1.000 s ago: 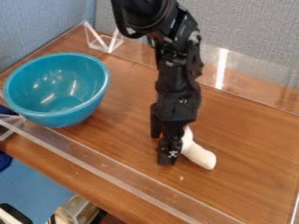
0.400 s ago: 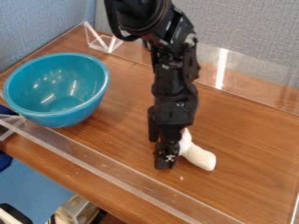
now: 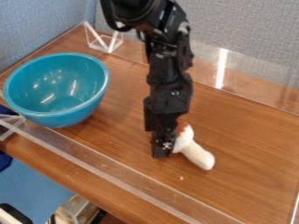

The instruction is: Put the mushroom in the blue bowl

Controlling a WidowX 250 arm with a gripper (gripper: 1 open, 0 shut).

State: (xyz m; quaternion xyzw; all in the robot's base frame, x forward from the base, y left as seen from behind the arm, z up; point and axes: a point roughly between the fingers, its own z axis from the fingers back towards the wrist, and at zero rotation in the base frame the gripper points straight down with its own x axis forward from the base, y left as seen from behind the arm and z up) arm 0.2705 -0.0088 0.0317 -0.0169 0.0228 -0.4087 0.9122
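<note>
From the one camera, the black robot arm's gripper (image 3: 163, 147) points straight down at the brown wooden table (image 3: 111, 131), fingers spread wide and holding nothing. The small toy mushroom with a cream-white stem (image 3: 193, 154) lies on its side just to the right of the fingertips, partly hidden behind them. Its long axis runs from the gripper toward the lower right; the brown cap isn't clear to me. The large round turquoise-blue plastic bowl (image 3: 55, 87) sits well apart at the left, empty, so I'd judge the grasp comes first.
</note>
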